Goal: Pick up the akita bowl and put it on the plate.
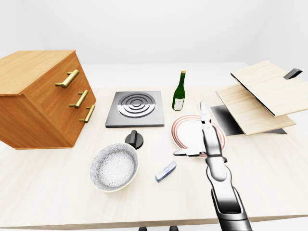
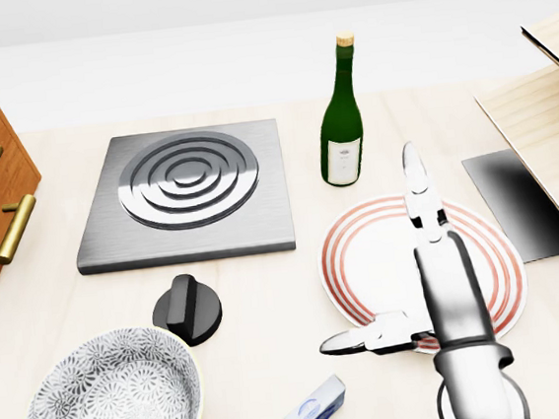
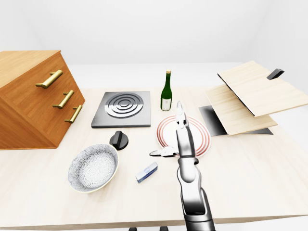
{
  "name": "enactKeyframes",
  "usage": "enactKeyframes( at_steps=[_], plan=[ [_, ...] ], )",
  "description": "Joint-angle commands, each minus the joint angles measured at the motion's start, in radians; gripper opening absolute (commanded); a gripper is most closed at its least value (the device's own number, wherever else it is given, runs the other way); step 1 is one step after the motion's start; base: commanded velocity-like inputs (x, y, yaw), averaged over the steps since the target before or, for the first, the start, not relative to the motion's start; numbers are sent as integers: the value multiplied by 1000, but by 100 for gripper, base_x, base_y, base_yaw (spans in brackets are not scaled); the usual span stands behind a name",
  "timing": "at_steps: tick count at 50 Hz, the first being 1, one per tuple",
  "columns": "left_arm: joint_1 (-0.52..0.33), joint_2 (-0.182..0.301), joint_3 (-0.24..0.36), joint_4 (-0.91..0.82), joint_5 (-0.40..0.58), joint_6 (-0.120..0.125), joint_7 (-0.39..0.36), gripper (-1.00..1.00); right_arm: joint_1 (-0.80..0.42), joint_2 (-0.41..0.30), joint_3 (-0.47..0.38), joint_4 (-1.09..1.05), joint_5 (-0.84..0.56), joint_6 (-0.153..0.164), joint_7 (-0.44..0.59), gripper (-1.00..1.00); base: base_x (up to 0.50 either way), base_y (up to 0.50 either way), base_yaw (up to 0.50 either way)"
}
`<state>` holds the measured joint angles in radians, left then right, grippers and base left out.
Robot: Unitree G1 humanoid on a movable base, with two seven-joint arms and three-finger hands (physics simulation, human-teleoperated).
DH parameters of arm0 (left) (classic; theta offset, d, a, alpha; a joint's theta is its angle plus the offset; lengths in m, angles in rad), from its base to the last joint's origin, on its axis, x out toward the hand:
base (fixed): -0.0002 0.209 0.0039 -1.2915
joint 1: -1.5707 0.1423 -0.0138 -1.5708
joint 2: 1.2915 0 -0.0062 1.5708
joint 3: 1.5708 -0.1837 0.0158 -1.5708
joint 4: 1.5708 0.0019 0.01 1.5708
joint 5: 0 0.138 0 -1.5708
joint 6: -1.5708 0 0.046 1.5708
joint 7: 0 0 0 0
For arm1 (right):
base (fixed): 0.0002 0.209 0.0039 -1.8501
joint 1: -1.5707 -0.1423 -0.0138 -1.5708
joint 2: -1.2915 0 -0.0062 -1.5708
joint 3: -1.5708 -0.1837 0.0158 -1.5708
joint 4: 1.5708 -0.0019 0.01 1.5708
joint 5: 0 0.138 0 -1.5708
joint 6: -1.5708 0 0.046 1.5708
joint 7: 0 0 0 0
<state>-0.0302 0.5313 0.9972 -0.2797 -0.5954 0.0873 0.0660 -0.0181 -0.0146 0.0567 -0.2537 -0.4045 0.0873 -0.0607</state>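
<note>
Right hand (image 2: pixel 403 257) reaches up from the bottom of the head view with its fingers spread wide and nothing in them: one finger (image 2: pixel 416 181) points toward the top of the view, another (image 2: pixel 366 339) sticks out to the left. It hangs over the plate (image 2: pixel 363 251), a white dish with red rings; whether it touches the dish cannot be told.

Just below and left of the sideways finger lies a small blue-and-white block (image 2: pixel 307 413). Further left, well apart from the hand, the bowl (image 2: pixel 110 404) sits on the table (image 2: pixel 267 290), patterned grey and white, upright and apart from the plate. A black knob (image 2: pixel 187 312) stands just above the bowl.

Above the hand, near the plate's top edge, a green bottle (image 2: pixel 340 115) stands upright. Left of it is a grey burner plate (image 2: pixel 187 191) with raised rings. Far left stands a wooden drawer chest (image 1: pixel 41 98) with brass handles. To the right, pale boards (image 1: pixel 262 96) are stacked over a dark sheet (image 2: pixel 516 197).
</note>
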Motion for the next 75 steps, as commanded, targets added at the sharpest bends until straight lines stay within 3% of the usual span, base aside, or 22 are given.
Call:
enactKeyframes(
  at_steps=[1,13,22,26,40,45,75],
  plan=[
    [-5,4,-6,9,7,0,8,100,-70,14,41,-9,-273,0,-49,100,0,0,0],
    [-4,-2,-14,17,20,0,2,100,-116,8,81,45,-624,0,-132,100,0,0,0],
    [-9,-7,-36,63,36,0,-2,100,-139,21,67,70,-681,0,-142,100,0,0,0],
    [-5,-6,-35,57,34,0,1,100,-126,34,74,28,-697,0,-104,100,0,0,0],
    [-5,-11,-39,65,44,0,-4,100,-154,31,92,9,-958,0,-46,100,0,0,0],
    [5,-4,-11,11,22,0,8,100,-166,26,97,12,-1053,0,-19,100,0,0,0],
    [-1,3,8,-13,16,0,9,100,-187,36,81,15,-1129,0,24,100,0,0,0]
  ],
)
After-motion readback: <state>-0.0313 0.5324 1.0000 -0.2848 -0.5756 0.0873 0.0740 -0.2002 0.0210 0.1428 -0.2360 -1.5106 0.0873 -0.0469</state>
